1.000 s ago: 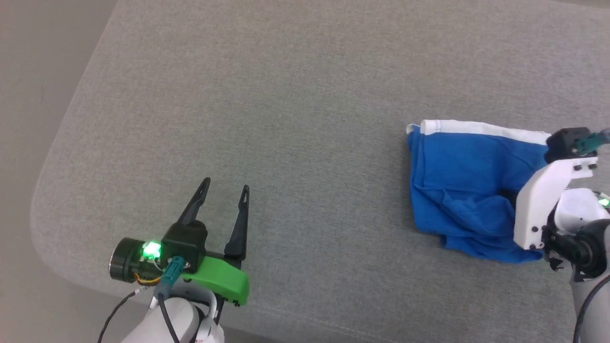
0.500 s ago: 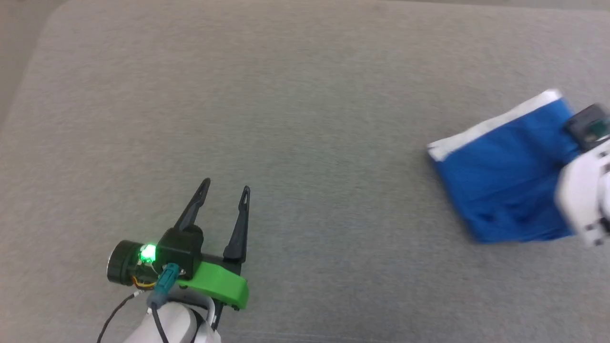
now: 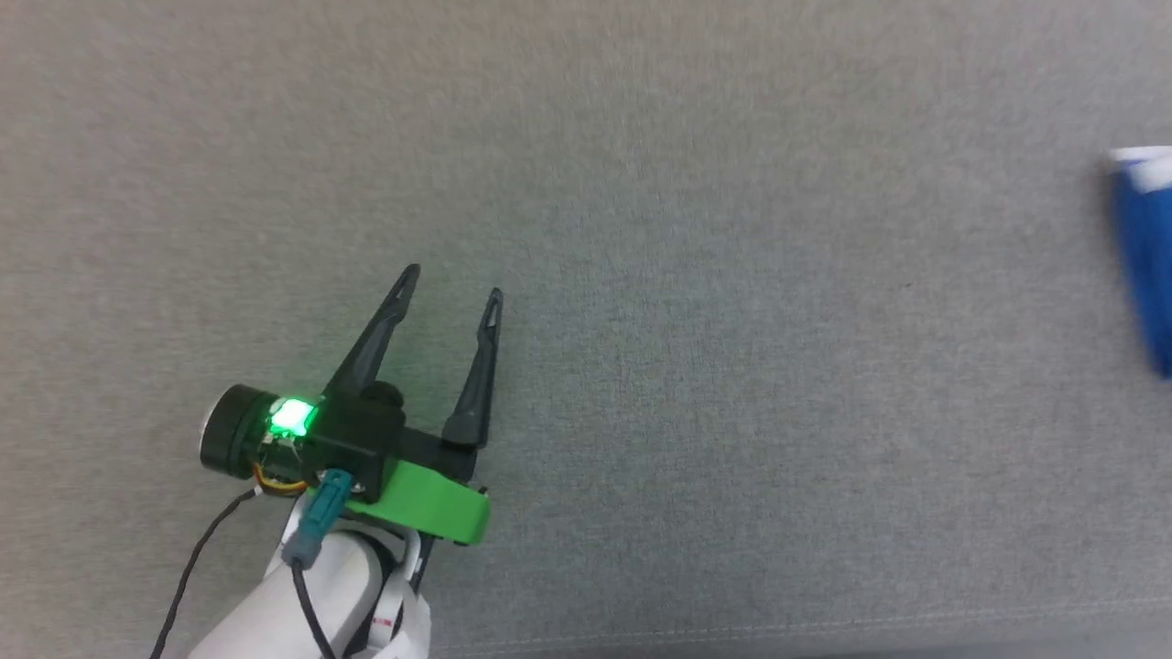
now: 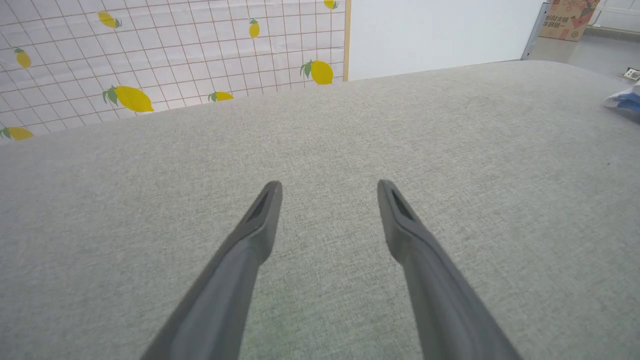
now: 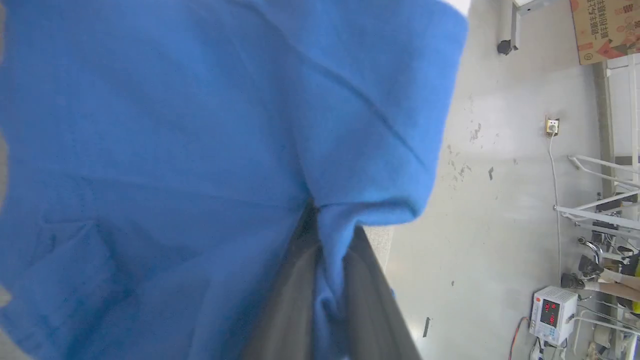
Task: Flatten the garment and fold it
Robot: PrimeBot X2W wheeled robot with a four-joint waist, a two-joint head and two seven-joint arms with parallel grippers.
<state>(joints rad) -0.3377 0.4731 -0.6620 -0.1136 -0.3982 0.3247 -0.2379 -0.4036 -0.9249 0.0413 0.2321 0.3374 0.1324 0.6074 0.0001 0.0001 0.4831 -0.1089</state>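
The garment (image 3: 1149,265) is bright blue with a white band and shows as a strip at the right edge of the head view. In the right wrist view the garment (image 5: 175,150) hangs in folds, and my right gripper (image 5: 325,220) is shut on a pinch of its blue cloth. My left gripper (image 3: 453,282) stands open over bare grey surface at the lower left, far from the garment, with nothing between its fingers (image 4: 260,220). A corner of the garment (image 4: 625,100) lies at the far right of the left wrist view.
A wide grey padded surface (image 3: 687,320) carries everything. Behind it stands a lemon-patterned grid wall (image 4: 150,55) beside a white wall. Past the surface's edge lie a pale floor (image 5: 500,175), a cardboard box (image 5: 605,30), metal racks and a small device with a red display (image 5: 552,314).
The right arm has carried the garment to the right edge of the head view and has itself gone out of it. The left gripper stays open.
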